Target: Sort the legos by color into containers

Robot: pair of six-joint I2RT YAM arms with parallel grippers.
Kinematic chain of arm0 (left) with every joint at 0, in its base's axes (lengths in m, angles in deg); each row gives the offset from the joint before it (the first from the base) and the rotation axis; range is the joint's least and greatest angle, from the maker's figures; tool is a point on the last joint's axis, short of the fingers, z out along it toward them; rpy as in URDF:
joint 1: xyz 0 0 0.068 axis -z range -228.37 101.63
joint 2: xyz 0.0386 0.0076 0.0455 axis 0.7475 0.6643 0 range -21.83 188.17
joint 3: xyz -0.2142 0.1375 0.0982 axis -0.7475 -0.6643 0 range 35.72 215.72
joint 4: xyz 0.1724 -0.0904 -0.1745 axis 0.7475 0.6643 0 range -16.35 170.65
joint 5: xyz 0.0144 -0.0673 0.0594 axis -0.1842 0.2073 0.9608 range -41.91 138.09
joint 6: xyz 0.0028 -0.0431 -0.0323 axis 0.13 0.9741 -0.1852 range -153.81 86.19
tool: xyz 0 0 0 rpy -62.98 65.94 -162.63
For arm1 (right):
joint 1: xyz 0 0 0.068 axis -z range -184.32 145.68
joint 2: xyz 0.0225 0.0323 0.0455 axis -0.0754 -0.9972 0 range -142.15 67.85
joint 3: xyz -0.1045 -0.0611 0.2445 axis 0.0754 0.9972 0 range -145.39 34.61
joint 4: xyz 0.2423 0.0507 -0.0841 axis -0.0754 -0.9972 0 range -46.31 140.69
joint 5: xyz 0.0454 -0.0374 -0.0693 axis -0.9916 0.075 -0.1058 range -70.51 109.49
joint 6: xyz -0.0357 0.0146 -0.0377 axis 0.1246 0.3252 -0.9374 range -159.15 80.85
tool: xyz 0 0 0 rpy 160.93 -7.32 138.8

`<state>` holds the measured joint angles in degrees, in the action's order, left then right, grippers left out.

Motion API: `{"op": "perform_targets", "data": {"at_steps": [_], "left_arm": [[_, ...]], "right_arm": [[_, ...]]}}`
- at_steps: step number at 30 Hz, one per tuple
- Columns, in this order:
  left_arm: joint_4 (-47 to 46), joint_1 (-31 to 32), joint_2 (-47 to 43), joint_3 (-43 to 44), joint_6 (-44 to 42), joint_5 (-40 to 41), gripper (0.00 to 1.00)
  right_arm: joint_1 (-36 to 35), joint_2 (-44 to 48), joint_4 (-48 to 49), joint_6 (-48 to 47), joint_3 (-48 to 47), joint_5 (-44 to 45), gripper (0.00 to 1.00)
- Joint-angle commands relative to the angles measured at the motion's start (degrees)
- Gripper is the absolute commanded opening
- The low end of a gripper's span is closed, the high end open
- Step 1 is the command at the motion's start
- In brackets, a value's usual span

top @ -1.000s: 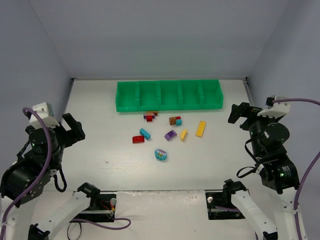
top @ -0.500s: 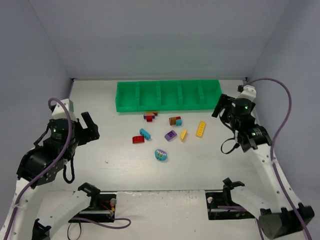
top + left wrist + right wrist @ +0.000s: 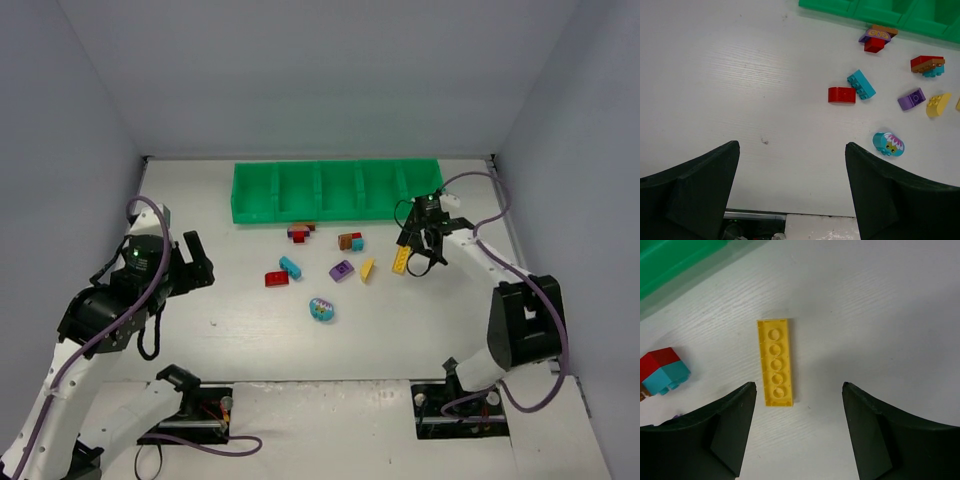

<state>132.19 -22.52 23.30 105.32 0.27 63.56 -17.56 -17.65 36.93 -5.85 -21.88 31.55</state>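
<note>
The containers are one green tray [image 3: 338, 190] with five compartments at the back, also visible in the left wrist view [image 3: 880, 10]. The legos lie loose in front of it: a red brick [image 3: 276, 278], a cyan brick [image 3: 291, 267], a purple brick [image 3: 341, 270], a small yellow piece [image 3: 367, 269], a long yellow plate [image 3: 401, 258] and two mixed clusters [image 3: 351, 241] [image 3: 301, 232]. My right gripper [image 3: 799, 385] hangs open just above the table, and the yellow plate [image 3: 775, 361] has its near end close to the left finger. My left gripper [image 3: 792, 145] is open over bare table, left of the red brick [image 3: 841, 94].
A round cyan piece with a flower print [image 3: 322, 310] lies nearest the arms, below the other bricks. The red and cyan cluster [image 3: 662, 371] sits left of the right gripper. Grey walls close in the table on three sides.
The right arm has swung in from the right edge and dropped over the long yellow plate. The left arm has reached forward and to the right, toward the bricks.
</note>
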Motion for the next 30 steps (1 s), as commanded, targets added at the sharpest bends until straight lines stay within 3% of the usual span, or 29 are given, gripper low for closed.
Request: {"op": "perform_targets", "data": {"at_steps": [1,5,11,14,15,17,23,27,30], "left_arm": [[-1.41,-0.27,1.02,0.53,1.07,-1.66,0.8],[-1.06,-0.18,0.76,-0.26,1.51,-3.68,0.8],[-1.06,-0.27,-1.44,-2.98,2.04,-7.29,0.8],[-0.98,-0.18,-2.49,-3.86,1.43,-8.52,0.8],[-0.98,-0.18,-2.84,-3.95,1.16,-8.78,0.8],[-0.98,-0.27,-3.11,-4.3,0.2,-8.96,0.8],[-3.08,-0.27,-1.53,-4.65,-0.42,-8.78,0.8],[-7.82,-0.27,0.66,-5.53,-0.34,-8.78,0.8],[-10.55,-0.18,2.51,-4.92,0.54,-8.52,0.8]], "right_arm": [[-0.83,-4.76,4.35,2.83,-2.57,-1.76,0.65],[-1.44,-11.78,5.84,2.47,-4.33,-3.35,0.63],[-2.23,-15.66,8.22,3.0,-3.81,-3.45,0.53],[-2.23,-16.46,9.1,1.77,-3.63,-2.48,0.3],[-2.23,-16.37,9.19,0.99,-3.89,-2.3,0.13],[-2.15,-14.97,9.28,-1.64,-4.5,-1.25,0.01],[-0.57,-9.61,10.68,-14.38,-11.7,1.83,0.0],[1.8,-11.27,14.8,-27.72,-17.33,0.35,0.0],[3.83,-14.52,15.95,-32.49,-23.74,-0.19,0.0]]}}
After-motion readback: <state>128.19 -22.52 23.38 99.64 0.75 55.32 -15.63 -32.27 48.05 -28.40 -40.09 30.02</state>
